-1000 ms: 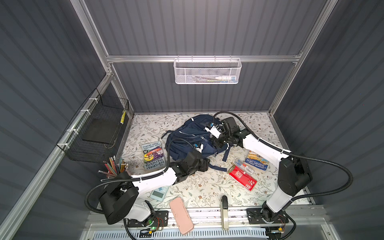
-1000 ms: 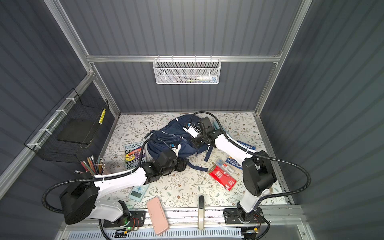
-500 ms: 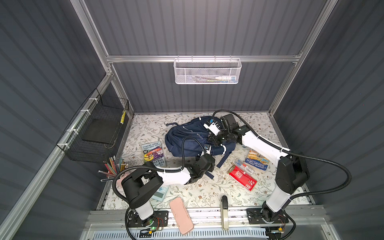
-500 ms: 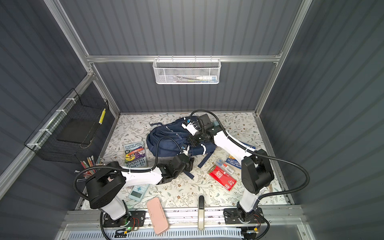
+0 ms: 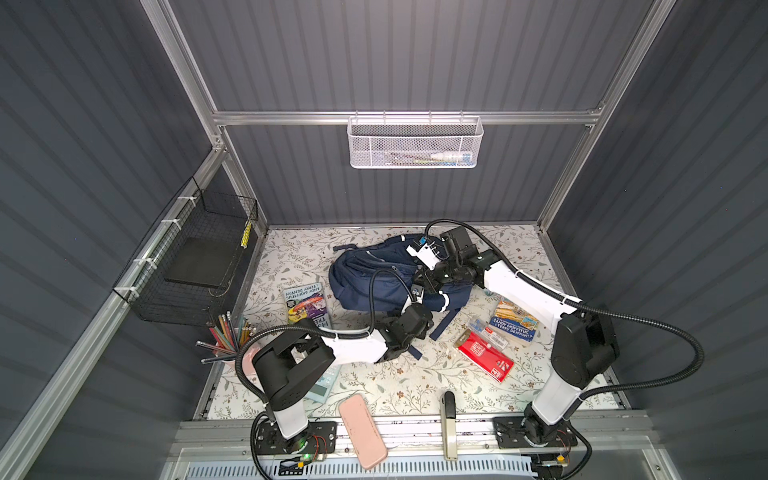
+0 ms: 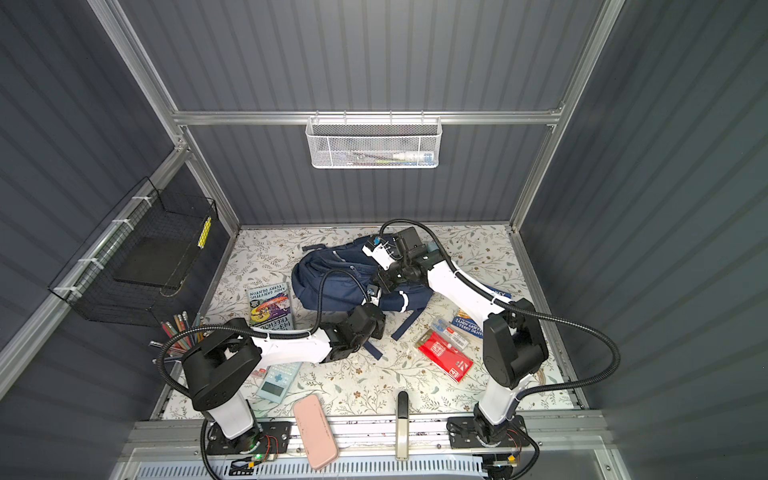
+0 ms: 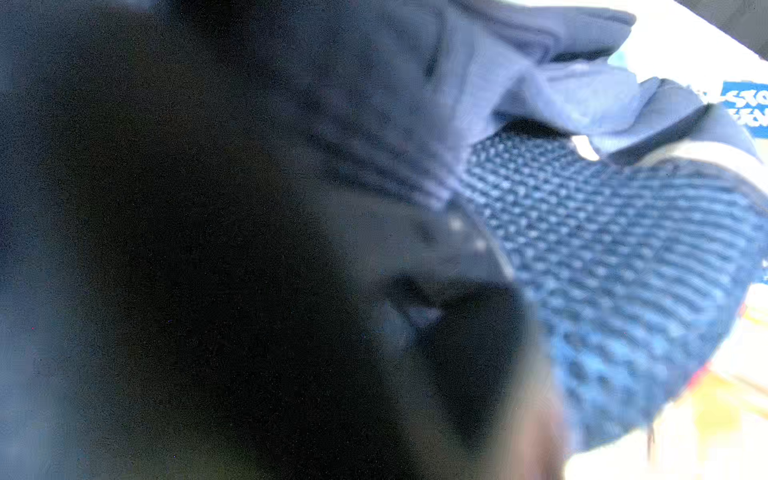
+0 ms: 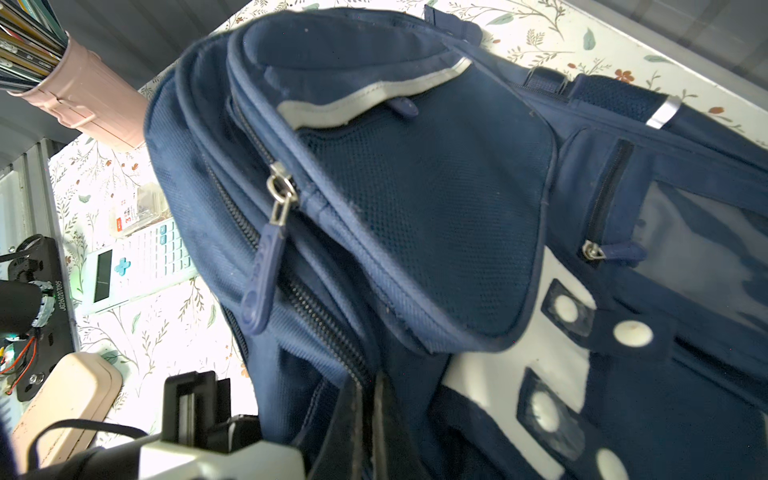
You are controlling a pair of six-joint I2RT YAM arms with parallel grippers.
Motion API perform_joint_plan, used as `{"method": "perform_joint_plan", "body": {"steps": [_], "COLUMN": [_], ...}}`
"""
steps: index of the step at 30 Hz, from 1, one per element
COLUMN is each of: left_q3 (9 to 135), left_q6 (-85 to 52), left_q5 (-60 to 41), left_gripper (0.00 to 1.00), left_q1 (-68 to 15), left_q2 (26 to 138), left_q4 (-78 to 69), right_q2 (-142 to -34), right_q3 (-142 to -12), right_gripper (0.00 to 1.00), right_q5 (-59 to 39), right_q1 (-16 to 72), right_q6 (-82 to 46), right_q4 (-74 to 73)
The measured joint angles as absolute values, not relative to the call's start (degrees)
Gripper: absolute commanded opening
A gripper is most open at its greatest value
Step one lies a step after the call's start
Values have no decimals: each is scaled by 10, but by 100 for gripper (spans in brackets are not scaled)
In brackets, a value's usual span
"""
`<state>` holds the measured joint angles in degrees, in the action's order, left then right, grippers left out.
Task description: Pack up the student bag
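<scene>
Navy student bag — tight in right gripper

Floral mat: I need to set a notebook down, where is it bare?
Bare: the far-left corner between the student bag and the black basket; the front middle between pink case and red packet. Crowded: book and packet at right, calculator and pencils front-left.

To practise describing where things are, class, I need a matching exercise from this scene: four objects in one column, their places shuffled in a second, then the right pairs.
Objects
1. student bag
2. white mesh basket
3. black wire basket
4. pink case

Places
A. hangs on the side wall
B. lies at the front edge of the table
C. lies in the middle of the table
D. hangs on the back wall

Pairs: 1-C, 2-D, 3-A, 4-B
</scene>
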<state>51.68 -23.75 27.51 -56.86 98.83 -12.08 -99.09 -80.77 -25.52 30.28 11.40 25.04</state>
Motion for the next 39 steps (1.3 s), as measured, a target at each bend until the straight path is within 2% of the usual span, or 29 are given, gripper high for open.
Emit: {"method": "perform_joint_plan", "body": {"steps": [7,15,18,22,27,30,33,39], "left_q3": [508,513,513,513,509,506,505,505], "left_q6": [-249,-253,-253,-252,-255,-261,-262,-264], "left_q5": [147,50,28,10,-6,-13,-16,-36], "left_gripper": [0,0,0,0,0,0,0,0], "left_q1": [-510,-481,-476,-469,-463,-460,-460,-458], "left_q2": [917,914,912,902,903,904,904,904], "left_q4": [-63,0,3,17,17,17,17,13], "right_q2": [-991,-991,-990,-980,-939,-874,-806,-736], "right_q3": [-808,-794,-784,-761,-714,-636,-551,-453], "right_gripper": [0,0,34,56,64,72,76,76], "right_q5": [-246,-191,-191,-184,-176,-184,-182,-138], "right_q1": [312,343,343,334,326,330,334,378], "right_q6": [134,159,151,127,96,82,81,142], "right_q4": [236,232,222,187,170,153,129,81]}}
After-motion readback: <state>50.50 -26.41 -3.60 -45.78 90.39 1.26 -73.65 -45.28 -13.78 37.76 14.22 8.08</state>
